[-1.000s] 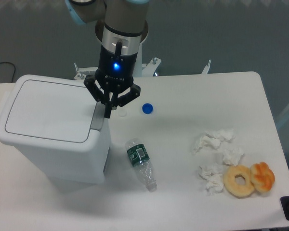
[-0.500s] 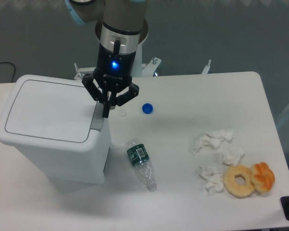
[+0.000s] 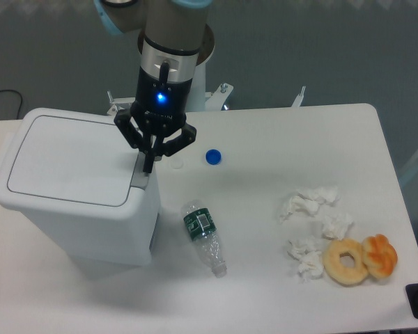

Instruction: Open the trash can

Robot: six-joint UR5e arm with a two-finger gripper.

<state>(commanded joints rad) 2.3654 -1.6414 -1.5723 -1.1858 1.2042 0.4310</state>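
White trash can [image 3: 73,186], lid flat shut, grey tab [image 3: 142,175]

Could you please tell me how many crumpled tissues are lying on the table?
4: an upper tissue, a right tissue, and two lower ones beside the doughnut. None seem hidden.

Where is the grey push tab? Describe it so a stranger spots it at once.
Find the large white plastic rectangular trash can at the table's left end. On its right-hand edge, beside the flat lid, sits a narrow grey push-button tab, directly under the end effector. It is the can's only grey part.
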